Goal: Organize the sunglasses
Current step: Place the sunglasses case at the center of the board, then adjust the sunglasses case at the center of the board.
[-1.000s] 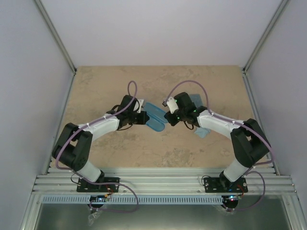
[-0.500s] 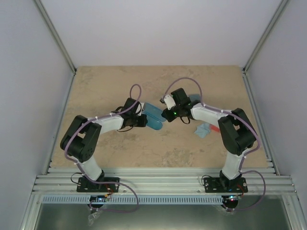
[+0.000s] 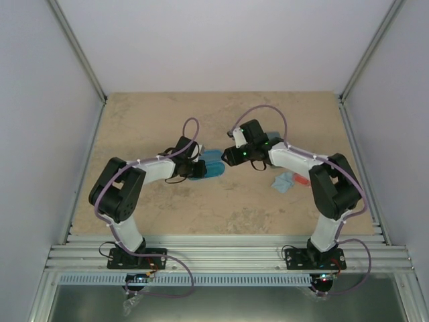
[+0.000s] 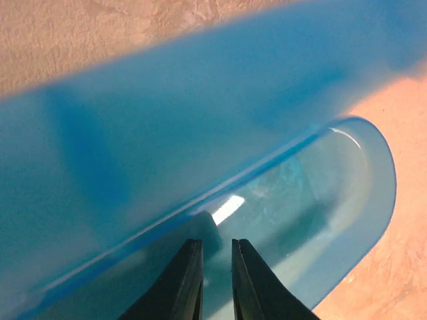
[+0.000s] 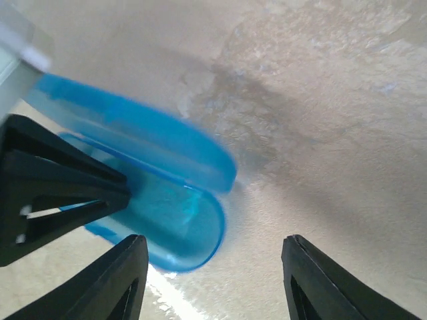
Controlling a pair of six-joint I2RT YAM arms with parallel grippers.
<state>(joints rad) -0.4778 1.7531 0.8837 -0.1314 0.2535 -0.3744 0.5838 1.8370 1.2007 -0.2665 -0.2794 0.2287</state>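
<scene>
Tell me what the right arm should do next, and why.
Probably swing right toward the red-orange sunglasses: the blue case lies open, the right gripper is open and empty near it, and that pair lies outside any case.

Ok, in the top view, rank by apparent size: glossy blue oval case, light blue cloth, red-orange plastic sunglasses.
1. Glossy blue oval case
2. Light blue cloth, slightly smaller
3. Red-orange plastic sunglasses: only a small part shows beside the right arm, so unsure
</scene>
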